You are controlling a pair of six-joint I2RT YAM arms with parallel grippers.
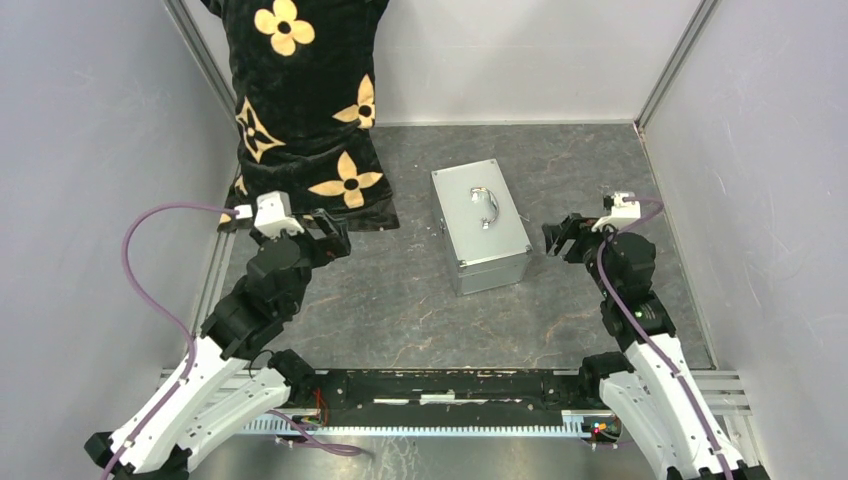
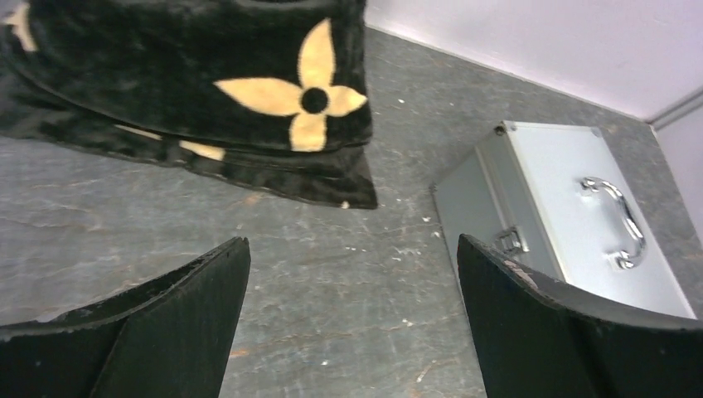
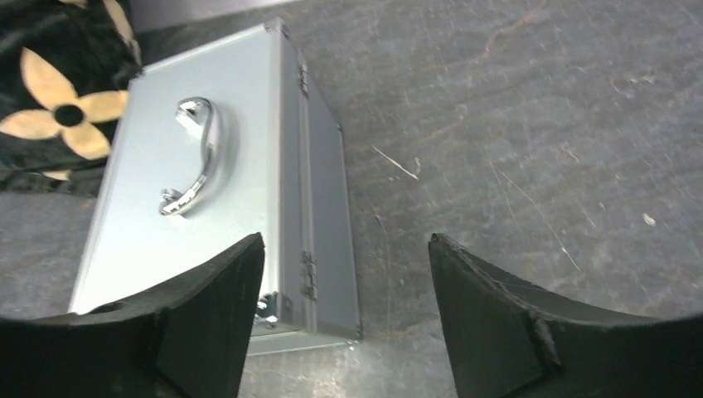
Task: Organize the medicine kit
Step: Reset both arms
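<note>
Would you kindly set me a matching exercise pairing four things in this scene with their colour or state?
Things:
1 medicine kit
2 handle
3 plush fabric
4 left gripper

Descriptions:
A open, holding nothing
B black with gold flowers
C silver-grey, closed
D chrome, curved

Pairs: 1-C, 2-D, 3-B, 4-A

The medicine kit sits on the table, near its middle toward the far edge. The fabric lies left of it, apart, at the far left corner.
</note>
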